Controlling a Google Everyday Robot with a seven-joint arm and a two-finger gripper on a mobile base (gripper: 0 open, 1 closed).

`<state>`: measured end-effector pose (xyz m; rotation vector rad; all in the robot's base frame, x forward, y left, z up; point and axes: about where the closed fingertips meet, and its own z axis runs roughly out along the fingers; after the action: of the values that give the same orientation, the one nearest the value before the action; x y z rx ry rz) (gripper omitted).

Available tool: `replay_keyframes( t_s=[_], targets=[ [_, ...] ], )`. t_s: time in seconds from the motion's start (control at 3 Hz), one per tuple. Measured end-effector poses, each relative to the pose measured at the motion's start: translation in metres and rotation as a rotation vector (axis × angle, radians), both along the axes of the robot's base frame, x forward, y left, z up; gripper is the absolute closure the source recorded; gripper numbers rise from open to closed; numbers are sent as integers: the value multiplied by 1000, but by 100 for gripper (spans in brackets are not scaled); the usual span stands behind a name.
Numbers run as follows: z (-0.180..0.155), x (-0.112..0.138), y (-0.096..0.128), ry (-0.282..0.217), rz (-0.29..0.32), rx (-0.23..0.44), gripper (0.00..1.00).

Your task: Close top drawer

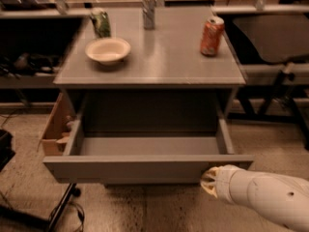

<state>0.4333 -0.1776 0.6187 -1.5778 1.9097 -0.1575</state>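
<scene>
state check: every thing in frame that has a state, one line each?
top drawer: open, pulled well out, nothing visible inside
gripper: at the right end of the drawer front, contact unclear
bowl: upright on the cabinet top, looks empty
green can: upright, back left
silver can: upright, back centre
orange can: upright, right side
cardboard box: on the floor left of the cabinet, top open

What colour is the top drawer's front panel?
Plain grey top drawer, seen in the camera view; the claw is at its front's right end.
</scene>
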Motion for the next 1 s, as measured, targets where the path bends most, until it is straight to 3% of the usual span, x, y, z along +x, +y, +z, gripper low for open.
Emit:
replay_keyframes(
  t_s=[0.33,0.67,1.0],
  targets=[
    [0,-1,0,0,0,0,100],
    [3,40,2,-9,7,14,100],
    [3,38,2,-9,7,14,100]
  ],
)
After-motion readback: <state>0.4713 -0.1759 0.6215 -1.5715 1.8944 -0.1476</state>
